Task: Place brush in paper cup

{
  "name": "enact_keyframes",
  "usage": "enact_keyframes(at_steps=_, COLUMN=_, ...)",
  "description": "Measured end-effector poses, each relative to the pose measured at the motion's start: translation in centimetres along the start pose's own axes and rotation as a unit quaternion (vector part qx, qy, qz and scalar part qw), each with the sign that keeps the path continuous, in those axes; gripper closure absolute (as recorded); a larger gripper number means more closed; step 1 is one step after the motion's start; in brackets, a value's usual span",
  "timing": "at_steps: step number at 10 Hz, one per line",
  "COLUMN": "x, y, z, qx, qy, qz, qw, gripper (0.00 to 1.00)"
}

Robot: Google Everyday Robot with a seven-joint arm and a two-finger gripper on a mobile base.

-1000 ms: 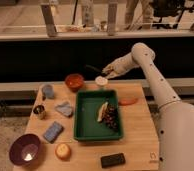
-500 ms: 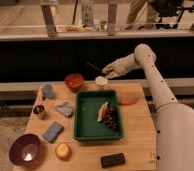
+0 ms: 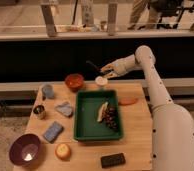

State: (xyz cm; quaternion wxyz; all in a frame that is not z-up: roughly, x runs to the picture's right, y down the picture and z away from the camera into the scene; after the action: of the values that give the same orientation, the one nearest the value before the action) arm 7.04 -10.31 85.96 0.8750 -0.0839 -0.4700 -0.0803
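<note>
My gripper (image 3: 107, 72) is at the far edge of the table, just above and slightly right of the white paper cup (image 3: 101, 81). It is shut on the thin black brush (image 3: 94, 65), which sticks out up and to the left of the fingers, above the cup and not inside it. The cup stands upright between the orange bowl (image 3: 74, 81) and the far rim of the green tray (image 3: 80, 116).
The tray holds a banana (image 3: 102, 111) and dark grapes (image 3: 110, 118). An orange carrot-like piece (image 3: 128, 101) lies right of it. On the left are a grey-blue cup (image 3: 48, 91), metal can (image 3: 39, 111), grey cloth (image 3: 65, 108), blue sponge (image 3: 53, 131), purple bowl (image 3: 25, 149) and orange fruit (image 3: 63, 150). A black block (image 3: 112, 159) lies at the front.
The gripper with the brush has stayed above the paper cup, shifting only slightly; the brush's free end has lifted a little. Nothing else has moved.
</note>
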Motion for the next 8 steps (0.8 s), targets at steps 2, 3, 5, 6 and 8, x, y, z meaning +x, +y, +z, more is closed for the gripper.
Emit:
enact_keyframes(at_steps=2, x=0.03, y=0.25, z=0.09, qx=0.006, qy=-0.018, qz=0.01, qw=0.9998, gripper=1.0)
enact_keyframes(at_steps=3, x=-0.01, y=0.39, z=0.32, qx=0.007, qy=-0.025, qz=0.015, qw=0.9996, gripper=1.0)
enact_keyframes(at_steps=5, x=-0.19, y=0.37, z=0.62, qx=0.009, qy=-0.034, qz=0.02, qw=0.9992, gripper=1.0)
enact_keyframes(at_steps=6, x=-0.22, y=0.38, z=0.71, qx=0.011, qy=-0.04, qz=0.023, qw=0.9989, gripper=1.0)
enact_keyframes(at_steps=8, x=-0.21, y=0.39, z=0.8, qx=0.014, qy=-0.052, qz=0.029, qw=0.9982, gripper=1.0)
